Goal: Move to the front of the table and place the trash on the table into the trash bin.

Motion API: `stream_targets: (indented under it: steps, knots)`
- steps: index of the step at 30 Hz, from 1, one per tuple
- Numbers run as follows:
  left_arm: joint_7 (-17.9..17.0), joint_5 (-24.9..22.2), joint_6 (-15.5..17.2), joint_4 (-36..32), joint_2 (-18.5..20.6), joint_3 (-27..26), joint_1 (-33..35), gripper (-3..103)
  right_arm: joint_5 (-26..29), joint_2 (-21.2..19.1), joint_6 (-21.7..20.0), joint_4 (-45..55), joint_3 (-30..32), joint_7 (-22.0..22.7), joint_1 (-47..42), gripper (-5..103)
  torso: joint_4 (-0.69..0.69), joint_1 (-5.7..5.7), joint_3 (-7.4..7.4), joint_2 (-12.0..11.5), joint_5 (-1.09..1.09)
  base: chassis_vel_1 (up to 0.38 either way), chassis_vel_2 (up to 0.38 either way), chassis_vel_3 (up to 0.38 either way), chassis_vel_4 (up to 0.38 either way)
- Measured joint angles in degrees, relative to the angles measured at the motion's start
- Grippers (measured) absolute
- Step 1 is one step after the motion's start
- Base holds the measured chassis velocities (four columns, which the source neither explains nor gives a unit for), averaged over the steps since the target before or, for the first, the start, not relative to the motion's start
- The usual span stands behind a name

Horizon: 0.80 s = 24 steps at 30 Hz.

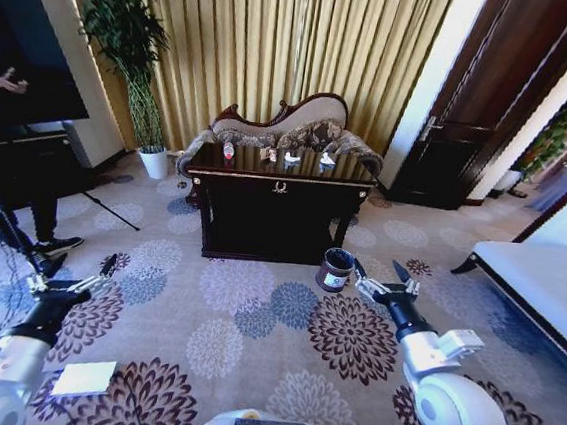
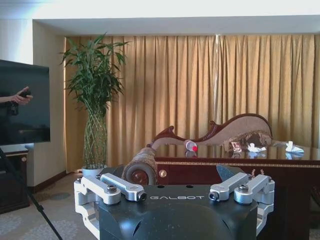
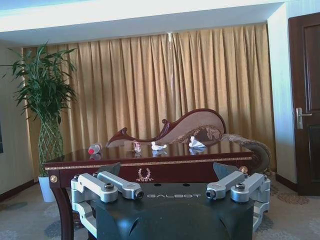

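The dark glossy table (image 1: 280,184) stands a few steps ahead on the carpet. On its top lies the trash: a clear bottle with a red cap (image 1: 228,151), a small carton (image 1: 272,155) and two white paper scraps (image 1: 291,159) (image 1: 327,159). The dark round trash bin (image 1: 336,269) sits on the floor by the table's front right leg. My right gripper (image 1: 378,274) hovers open just right of the bin. My left gripper (image 1: 74,275) hangs open low at the left, far from the table. Both wrist views face the table (image 2: 225,165) (image 3: 150,162), with the bottle (image 2: 190,145) (image 3: 94,148) lying on its side.
A carved chaise (image 1: 292,123) stands behind the table before gold curtains. A plant in a white pot (image 1: 153,163) is at the back left, near a TV stand, a tripod and a person's legs. A white bench (image 1: 543,283) lines the right. A white sheet (image 1: 84,378) lies on the carpet.
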Motion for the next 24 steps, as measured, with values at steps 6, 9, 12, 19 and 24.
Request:
stream_targets:
  steps: [6,9,12,19,24]
  knots:
    - [0.1,0.0,1.3,-0.2,0.5,-0.5,-0.3,100,1.2,0.0,-0.4,-0.1,0.1,0.3,0.5,100,0.00,0.00,0.00,0.0,0.00,0.000,0.000,0.000,0.000]
    - [0.0,0.0,1.7,-0.2,0.4,-0.6,-0.3,100,1.3,-0.2,-1.0,0.4,0.1,0.3,0.4,100,0.00,0.00,0.00,0.0,0.00,0.000,0.000,0.000,0.000]
    - [0.0,0.1,1.7,-0.2,0.2,-0.6,-0.3,100,1.0,-0.3,-1.4,0.7,0.2,0.3,0.3,100,0.00,0.00,0.00,0.0,0.00,0.000,0.000,0.000,0.000]
    - [0.0,0.1,1.5,0.0,0.2,-0.9,-0.2,100,0.7,-0.2,-1.5,0.7,0.2,0.3,0.2,100,0.00,0.00,0.00,0.0,0.00,0.000,0.000,0.000,0.000]
    - [0.0,0.1,1.5,0.2,0.5,-1.0,-0.3,100,-1.7,0.1,-1.0,0.4,0.2,0.3,0.1,100,0.00,-0.01,-0.01,0.0,0.00,-0.024,0.021,0.019,-0.010]
